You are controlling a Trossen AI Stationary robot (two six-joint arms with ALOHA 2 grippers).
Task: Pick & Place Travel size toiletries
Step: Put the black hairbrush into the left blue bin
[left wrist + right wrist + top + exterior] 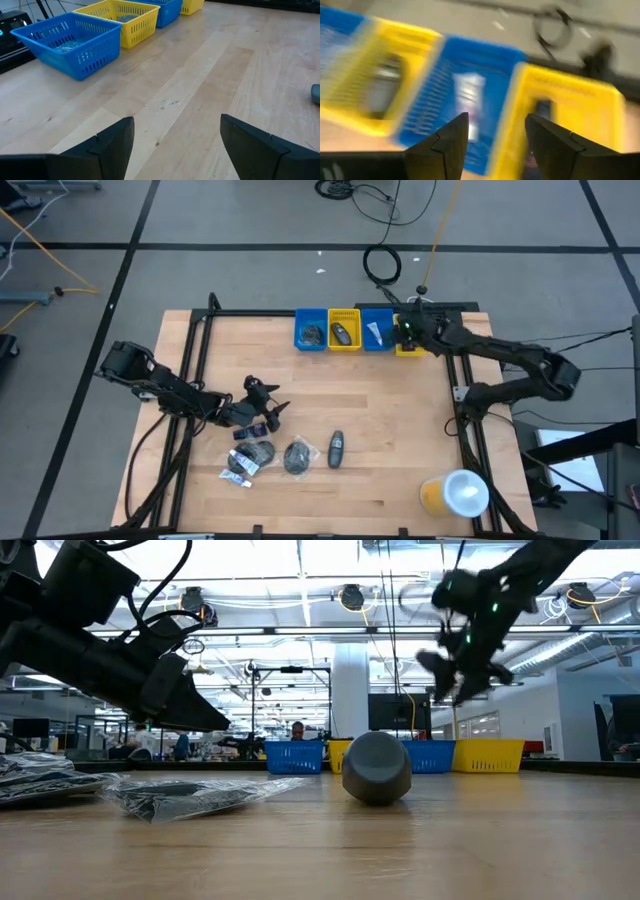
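At the near right corner of the counter (380,440) stands a yellow cup with a white lid (455,494). Left of it, along the near edge, lie five toiletries in a loose row: two small white-and-blue tubes, a clear-wrapped dark round piece (260,451), a second wrapped dark piece (298,456) and a dark grey mini bottle (336,448) lying on its side. Just beyond the tubes, a small dark item (250,430) sits close under the left arm's fingers.

The left pincer (266,406) hangs over the counter a little left of the middle, its fingers (112,142) spread wide with nothing between them.

At the far edge four bins stand side by side. From the left: a blue bin (311,330) with a dark wrapped piece inside, a yellow bin (344,330) with a dark bottle, a second blue bin (377,330) with a small white tube (374,332), and a second yellow bin (572,120) that has a dark item in it. The right pincer (408,332) hovers above that last bin, fingers (445,142) parted and empty.
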